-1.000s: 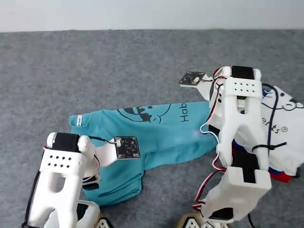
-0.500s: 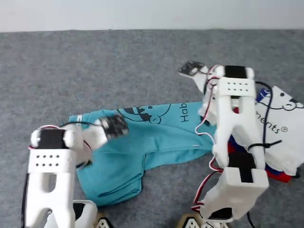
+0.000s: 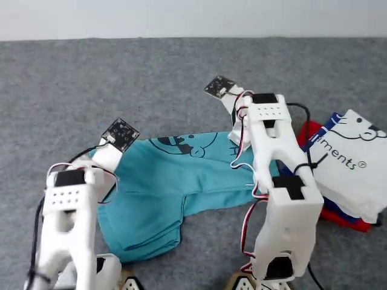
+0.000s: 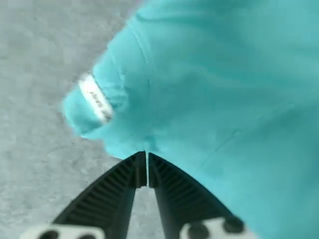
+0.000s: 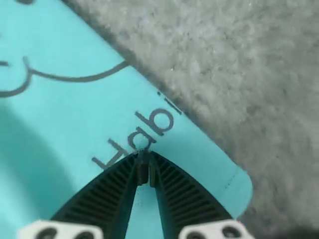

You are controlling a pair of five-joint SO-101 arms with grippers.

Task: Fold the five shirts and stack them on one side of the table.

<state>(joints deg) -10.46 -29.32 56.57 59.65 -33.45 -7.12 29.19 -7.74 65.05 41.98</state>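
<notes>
Overhead I see the teal shirt (image 3: 163,181) spread near the surface's (image 3: 151,78) front edge and the folded stack (image 3: 351,169) at its right edge, with the left arm (image 3: 69,205) and right arm (image 3: 278,175) stretched over the shirt's ends. My wrist cameras add the tips. The left claw (image 4: 142,167) is closed to a sliver beside the white label (image 4: 94,104), and the right claw (image 5: 143,167) is pressed closed over the black lettering (image 5: 139,132); whether either pinches cloth, I cannot tell.
</notes>
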